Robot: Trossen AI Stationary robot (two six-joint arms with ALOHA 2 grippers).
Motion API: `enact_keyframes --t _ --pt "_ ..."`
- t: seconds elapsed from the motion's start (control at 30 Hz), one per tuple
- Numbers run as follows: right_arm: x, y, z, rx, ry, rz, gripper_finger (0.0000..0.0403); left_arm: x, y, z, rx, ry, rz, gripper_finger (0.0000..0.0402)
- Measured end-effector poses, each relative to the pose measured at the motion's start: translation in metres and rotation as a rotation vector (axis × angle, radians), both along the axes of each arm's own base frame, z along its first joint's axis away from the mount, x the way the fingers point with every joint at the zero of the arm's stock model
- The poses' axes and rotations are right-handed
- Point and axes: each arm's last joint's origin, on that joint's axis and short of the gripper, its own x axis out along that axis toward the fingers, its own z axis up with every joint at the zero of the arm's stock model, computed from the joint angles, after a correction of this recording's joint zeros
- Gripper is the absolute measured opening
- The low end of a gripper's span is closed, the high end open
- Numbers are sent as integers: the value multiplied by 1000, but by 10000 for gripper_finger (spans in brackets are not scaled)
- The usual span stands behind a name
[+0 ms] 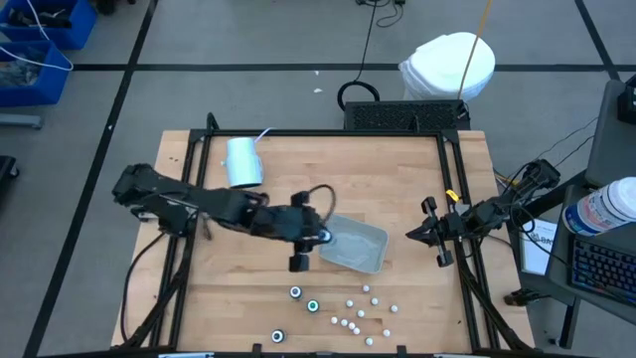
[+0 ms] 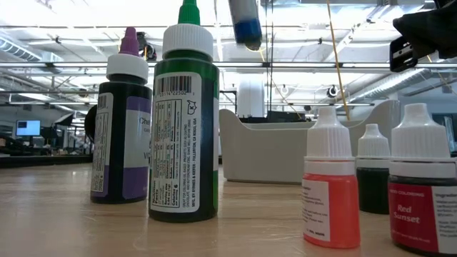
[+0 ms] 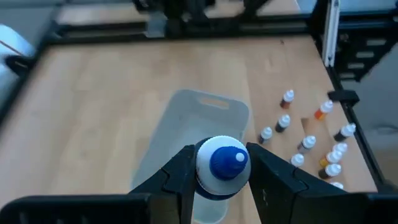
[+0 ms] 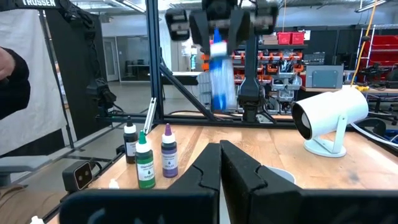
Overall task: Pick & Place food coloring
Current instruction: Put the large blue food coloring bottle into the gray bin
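One blue-capped bottle hangs cap-up, gripped between your left gripper fingers, directly above the grey tray, while the right gripper waits closed and empty beside that tray.

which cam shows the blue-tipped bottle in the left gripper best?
Left wrist view: blue-tipped bottle sits close-up between the left gripper fingers. Right wrist shows it blurred; low view only its base; high view only its cap.
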Motion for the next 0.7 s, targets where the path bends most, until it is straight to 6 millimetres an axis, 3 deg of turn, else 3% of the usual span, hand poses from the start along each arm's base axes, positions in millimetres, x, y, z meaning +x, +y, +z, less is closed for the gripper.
enact_keyframes --t 0.27,0.7 --pt "1 0 0 3 2 0 0 43 21 -44 -5 53 -52 128" --pt "2 0 -1 -22 14 -26 0 68 68 -90 -2 174 22 129"
